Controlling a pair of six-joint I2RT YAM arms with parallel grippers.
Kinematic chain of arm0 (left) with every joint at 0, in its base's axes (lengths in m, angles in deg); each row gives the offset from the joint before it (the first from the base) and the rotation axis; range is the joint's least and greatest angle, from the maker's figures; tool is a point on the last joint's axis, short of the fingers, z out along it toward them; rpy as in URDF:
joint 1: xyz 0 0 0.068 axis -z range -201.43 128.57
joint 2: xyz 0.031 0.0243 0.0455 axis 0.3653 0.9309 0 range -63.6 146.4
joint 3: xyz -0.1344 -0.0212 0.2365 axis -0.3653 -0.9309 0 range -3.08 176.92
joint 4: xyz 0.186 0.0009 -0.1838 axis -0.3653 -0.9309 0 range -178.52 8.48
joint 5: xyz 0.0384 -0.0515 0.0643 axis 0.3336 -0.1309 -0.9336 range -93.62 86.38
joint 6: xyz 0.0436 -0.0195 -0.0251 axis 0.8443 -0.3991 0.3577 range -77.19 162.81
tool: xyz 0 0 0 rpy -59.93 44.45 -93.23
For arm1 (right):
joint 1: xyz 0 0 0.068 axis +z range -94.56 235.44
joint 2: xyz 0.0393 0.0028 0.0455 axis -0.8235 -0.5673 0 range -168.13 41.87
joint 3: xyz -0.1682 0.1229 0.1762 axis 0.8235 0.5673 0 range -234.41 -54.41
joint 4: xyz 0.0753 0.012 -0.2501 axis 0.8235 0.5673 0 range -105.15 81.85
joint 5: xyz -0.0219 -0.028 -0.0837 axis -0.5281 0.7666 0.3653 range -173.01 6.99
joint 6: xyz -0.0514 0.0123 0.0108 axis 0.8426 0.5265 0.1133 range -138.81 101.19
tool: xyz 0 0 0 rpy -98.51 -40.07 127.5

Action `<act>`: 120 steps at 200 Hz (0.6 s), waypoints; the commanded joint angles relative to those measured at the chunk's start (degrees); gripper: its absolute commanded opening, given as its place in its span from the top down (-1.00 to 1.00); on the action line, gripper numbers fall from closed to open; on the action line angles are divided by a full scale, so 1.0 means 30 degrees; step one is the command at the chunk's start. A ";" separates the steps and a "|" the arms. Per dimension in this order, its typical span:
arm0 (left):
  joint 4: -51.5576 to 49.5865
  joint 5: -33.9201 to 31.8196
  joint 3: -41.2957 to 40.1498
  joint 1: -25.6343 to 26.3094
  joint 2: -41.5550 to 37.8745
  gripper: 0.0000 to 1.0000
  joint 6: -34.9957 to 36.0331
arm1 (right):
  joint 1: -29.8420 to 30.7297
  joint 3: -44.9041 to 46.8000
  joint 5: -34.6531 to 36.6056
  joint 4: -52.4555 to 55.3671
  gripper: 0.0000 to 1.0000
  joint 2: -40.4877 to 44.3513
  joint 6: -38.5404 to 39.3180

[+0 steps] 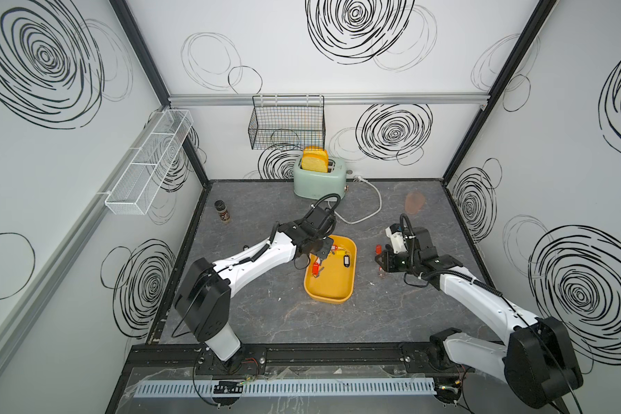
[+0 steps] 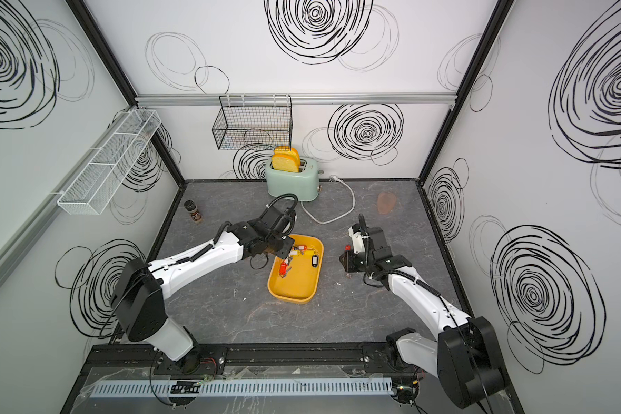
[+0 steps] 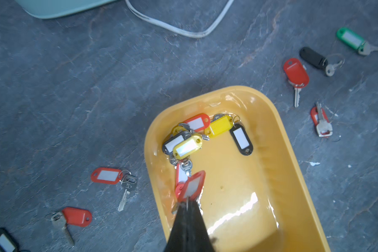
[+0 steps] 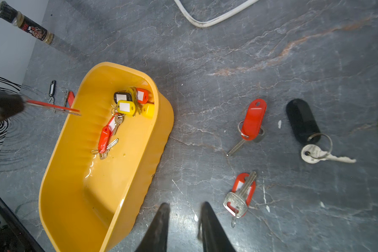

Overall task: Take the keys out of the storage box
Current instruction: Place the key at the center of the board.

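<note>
We have the left gripper (image 3: 187, 206) with its jaws pressed together on the ring end of a red-tagged key (image 3: 193, 185), which it holds in the air over the storage box (image 1: 328, 299). The box sits on the grey tabletop (image 1: 266, 315) near the middle of both top views, a little below centre, between the two arms. The right gripper (image 4: 184, 209) hangs over bare tabletop just beside the box, jaws apart and holding nothing.

We judge the step in hand to be carrying this one key out. The pinch is narrow and sits at the very end of the tag, so we would move smoothly and avoid any swing. The metal blade dangles below the fingers, so we would rise until it is clear of the rim before going sideways. Two more red keys (image 4: 104, 139) lie directly under the held one, and we would check that no ring rides up with it.

On the left arm's side of the box a few freed keys (image 3: 106, 175) already lie on the tabletop. We would pick a bare patch among them, come down close and only then part the jaws. A cluster of keys (image 3: 192, 135) remains at the box's upper end in the top views, and it comes next.
</note>
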 commanded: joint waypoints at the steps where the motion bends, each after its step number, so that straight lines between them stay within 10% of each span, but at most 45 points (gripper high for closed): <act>1: -0.0847 -0.0361 -0.0834 -0.0999 -0.1468 1.00 -0.0549 | 0.0063 -0.0280 -0.0234 -0.0390 0.42 -0.0368 -0.0010; 120: 0.1438 0.1892 -0.6771 -0.4064 -0.2290 1.00 -0.1386 | 0.0749 -0.0814 0.0141 -0.0094 0.42 -0.0744 -0.0038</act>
